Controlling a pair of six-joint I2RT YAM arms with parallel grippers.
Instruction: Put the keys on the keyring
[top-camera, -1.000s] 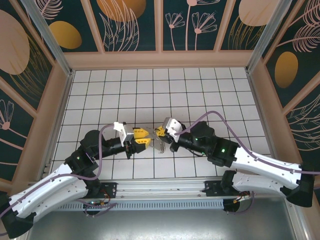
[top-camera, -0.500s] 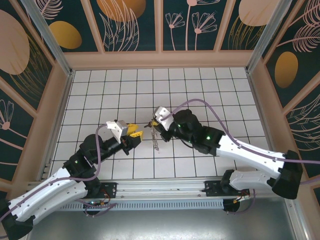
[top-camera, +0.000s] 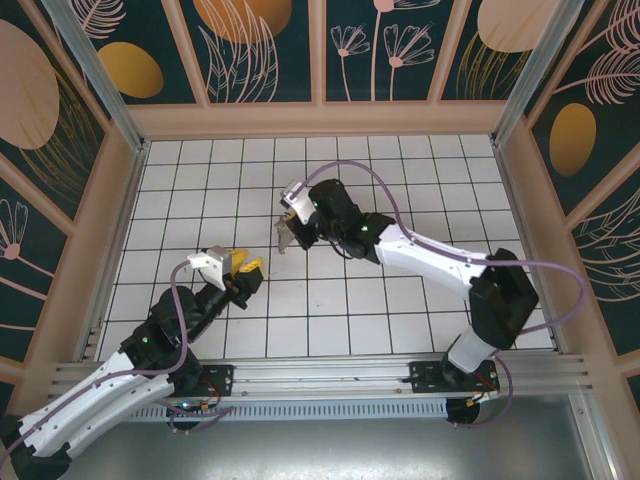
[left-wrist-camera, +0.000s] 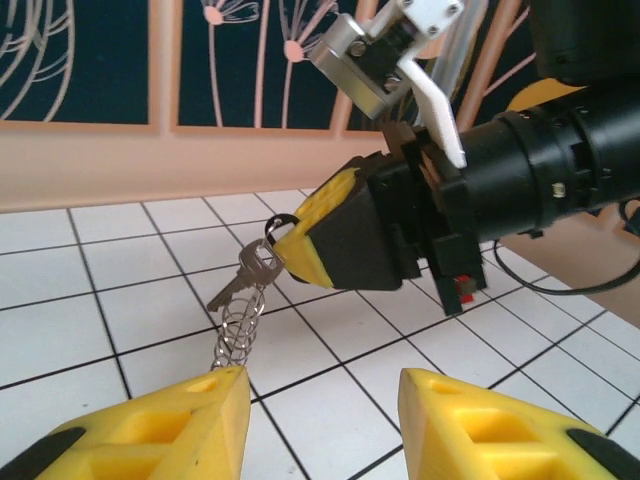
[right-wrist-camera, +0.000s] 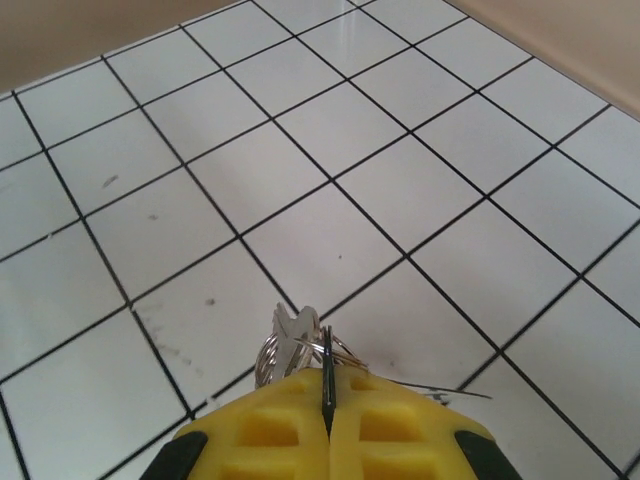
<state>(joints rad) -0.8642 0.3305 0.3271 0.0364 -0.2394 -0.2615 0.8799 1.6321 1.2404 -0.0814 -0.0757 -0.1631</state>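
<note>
Top view: right arm reaches far across toward the left-centre of the white tiled floor (top-camera: 400, 170). Right gripper (top-camera: 284, 235) hangs above the tiles with a small metal cluster at its tip, too small here to pick apart.

Left wrist view: right gripper (left-wrist-camera: 284, 238) comes in from the right, yellow-tipped fingers pressed together on the keyring (left-wrist-camera: 277, 222), a thin dark loop curling over the fingertip. A pale silver key (left-wrist-camera: 250, 272) hangs from the loop, tilted down to the left. A springy wire coil (left-wrist-camera: 238, 335) dangles below the key. Cannot tell whether the coil's lower end touches the floor.

Right wrist view: right gripper (right-wrist-camera: 327, 385) has its pads flush against each other, a thin dark edge pinched in the seam. The key (right-wrist-camera: 293, 328) pokes out just past the tips, with the keyring (right-wrist-camera: 345, 352) wires fanning to the right beside it. Key and keyring are clear of the tiles.

Left gripper (top-camera: 250, 268) sits near-left of the right one, apart from it. In its own view, left gripper (left-wrist-camera: 322, 390) has its fingers spread with bare tile between them, gripping nothing, aimed at the hanging key and coil
</note>
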